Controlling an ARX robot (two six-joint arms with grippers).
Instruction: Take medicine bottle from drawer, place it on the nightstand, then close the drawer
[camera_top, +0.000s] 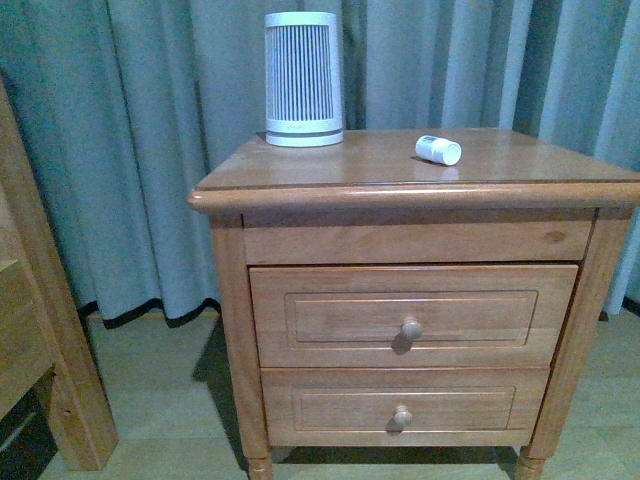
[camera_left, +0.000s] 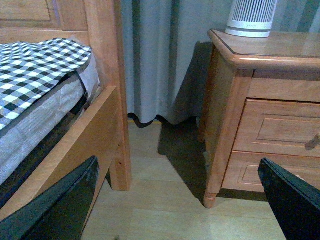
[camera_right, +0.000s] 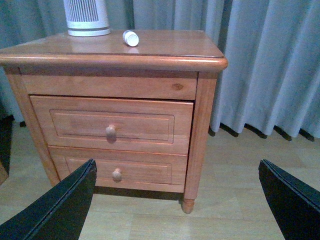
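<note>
The medicine bottle (camera_top: 438, 150) lies on its side on the nightstand (camera_top: 520, 170) top, right of centre; it also shows in the right wrist view (camera_right: 130, 38). The drawer (camera_top: 412, 315), the taller upper one with a round knob, is shut or nearly so; in the right wrist view (camera_right: 112, 125) its front stands slightly proud. Neither arm shows in the front view. My left gripper (camera_left: 182, 205) is open and empty, low over the floor left of the nightstand. My right gripper (camera_right: 177, 205) is open and empty, back from the nightstand's front right corner.
A large white ribbed cylinder (camera_top: 303, 78) stands at the back left of the top. The shallower lower drawer (camera_top: 403, 408) is shut. A wooden bed frame (camera_left: 102, 115) with a checked mattress (camera_left: 35, 70) stands left. Blue curtains (camera_top: 150, 150) hang behind.
</note>
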